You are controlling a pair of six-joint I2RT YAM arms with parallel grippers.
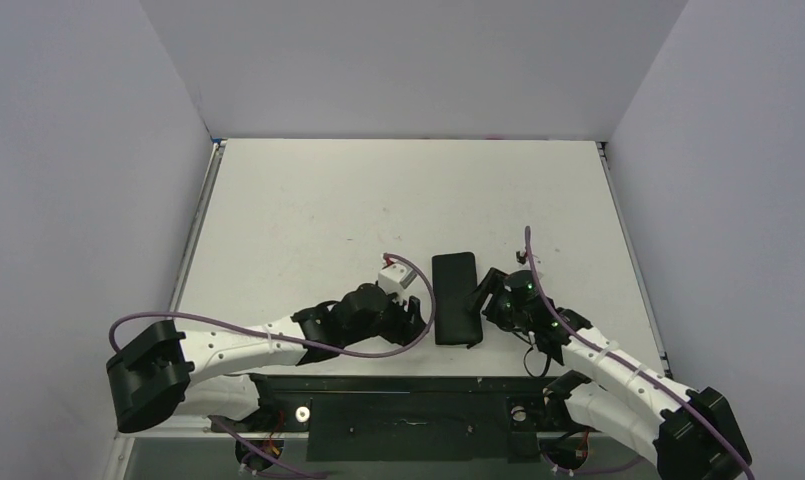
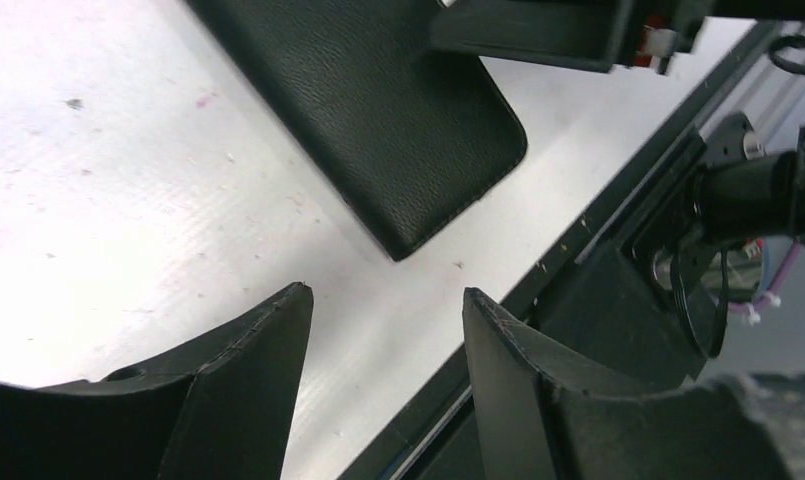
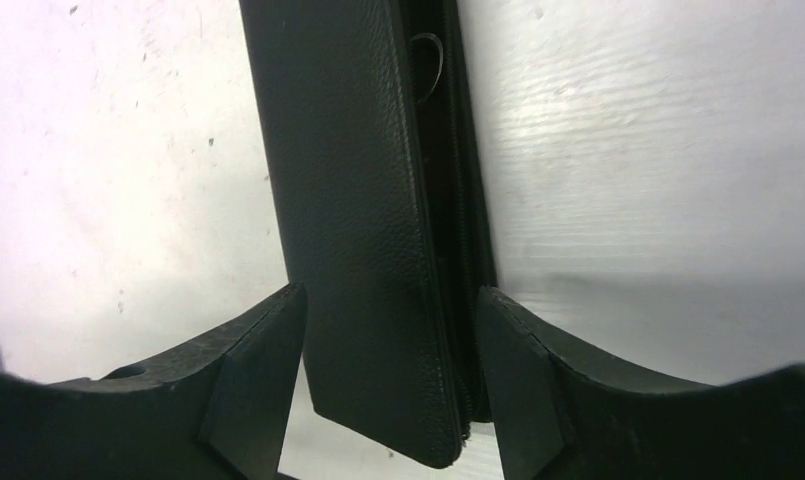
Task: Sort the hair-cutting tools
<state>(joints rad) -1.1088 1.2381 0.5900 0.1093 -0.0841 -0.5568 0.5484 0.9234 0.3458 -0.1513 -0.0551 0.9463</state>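
Top external first: looking down on a white table [image 1: 328, 210], with a black case [image 1: 454, 290] lying flat near the front edge, long side running away from the arm bases. Flanked on both sides: left gripper [image 1: 418, 322] just beside its left edge, right gripper [image 1: 481, 312] close against its right edge.

Over to left wrist: left gripper [image 2: 388, 300] spread apart, holding nothing, only bare table between the fingers [image 2: 258, 370]. Just ahead, a rounded corner of the case [image 2: 398, 110], not touching.

Across to right wrist: right gripper [image 3: 391, 380] also spread apart, straddling the near end of the case [image 3: 358, 200], zip seam gaping along one side. Peeking from that seam, a thin curved loop, possibly a ring of the scissors [image 3: 430, 62], tucked inside the case. Comb hidden from every view.
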